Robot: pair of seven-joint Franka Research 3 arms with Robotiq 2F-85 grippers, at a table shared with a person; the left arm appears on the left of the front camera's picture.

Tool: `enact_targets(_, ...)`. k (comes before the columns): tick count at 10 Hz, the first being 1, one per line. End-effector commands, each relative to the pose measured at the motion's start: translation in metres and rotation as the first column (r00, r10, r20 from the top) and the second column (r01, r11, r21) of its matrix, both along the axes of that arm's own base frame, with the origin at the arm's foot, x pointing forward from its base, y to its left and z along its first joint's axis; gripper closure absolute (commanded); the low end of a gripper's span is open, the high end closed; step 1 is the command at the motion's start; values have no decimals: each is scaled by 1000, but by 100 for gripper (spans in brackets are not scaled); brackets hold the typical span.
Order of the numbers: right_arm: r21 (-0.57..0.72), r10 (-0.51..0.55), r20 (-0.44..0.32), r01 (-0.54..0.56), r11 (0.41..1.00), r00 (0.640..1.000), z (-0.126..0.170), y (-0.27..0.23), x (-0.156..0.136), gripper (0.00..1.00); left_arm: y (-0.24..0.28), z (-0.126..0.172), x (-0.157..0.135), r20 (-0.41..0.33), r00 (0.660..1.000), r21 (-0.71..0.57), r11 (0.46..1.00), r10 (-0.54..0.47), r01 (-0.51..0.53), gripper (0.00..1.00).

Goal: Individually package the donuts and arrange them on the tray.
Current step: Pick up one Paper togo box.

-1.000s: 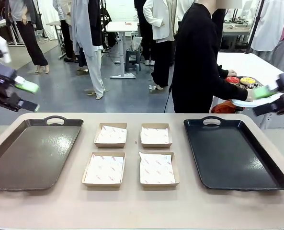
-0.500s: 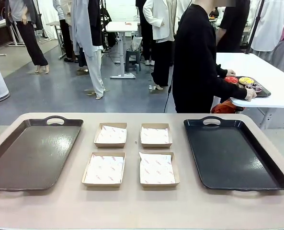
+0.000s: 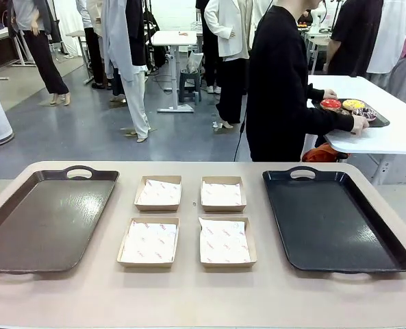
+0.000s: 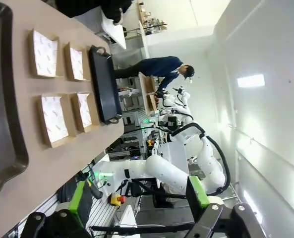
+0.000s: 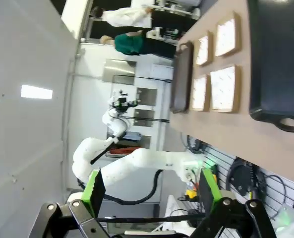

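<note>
The donuts sit on a small dark tray (image 3: 379, 122) on a white table behind the work table: a red one (image 3: 331, 103), a yellow one (image 3: 353, 104) and a dark sprinkled one (image 3: 367, 113). A person in black (image 3: 281, 82) stands there with both hands on that small tray. On the work table lie a brownish tray (image 3: 45, 219) at left and a black tray (image 3: 333, 219) at right. My left gripper (image 4: 139, 196) is open and empty, raised well off the table. My right gripper (image 5: 151, 187) is likewise open, empty and high up.
Four shallow paper-lined cardboard boxes (image 3: 189, 219) lie in a two-by-two block between the two trays. In the wrist views the table runs sideways, with the boxes (image 4: 62, 84) (image 5: 213, 64) and the black tray (image 4: 104, 84) (image 5: 280, 54). Other people stand farther back.
Both grippers, seen at the left and right edges of the front view a second ago, have moved out of it. The person has shifted the small donut tray slightly.
</note>
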State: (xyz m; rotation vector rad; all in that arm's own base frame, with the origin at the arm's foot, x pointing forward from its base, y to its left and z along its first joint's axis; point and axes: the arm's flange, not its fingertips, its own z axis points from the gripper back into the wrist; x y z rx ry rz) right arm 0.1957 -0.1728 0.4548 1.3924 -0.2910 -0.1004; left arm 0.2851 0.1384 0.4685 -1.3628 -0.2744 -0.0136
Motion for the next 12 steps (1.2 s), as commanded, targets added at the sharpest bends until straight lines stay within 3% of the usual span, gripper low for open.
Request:
enact_targets(1,-74,-12,8,12,997,1000,-9,-2,-8,0,11,-5,0,-12,1000,50,999,-10,10,0)
enact_targets(7,-129,-110,-43,104,986,993,-22,-32,-22,0,39,-14,-4,-74,995,144,988,65,-54,0)
enact_targets(12,-135,-118,-43,111,985,992,-20,-33,-20,0,63,-30,-16,-119,978,173,973,172,-150,0)
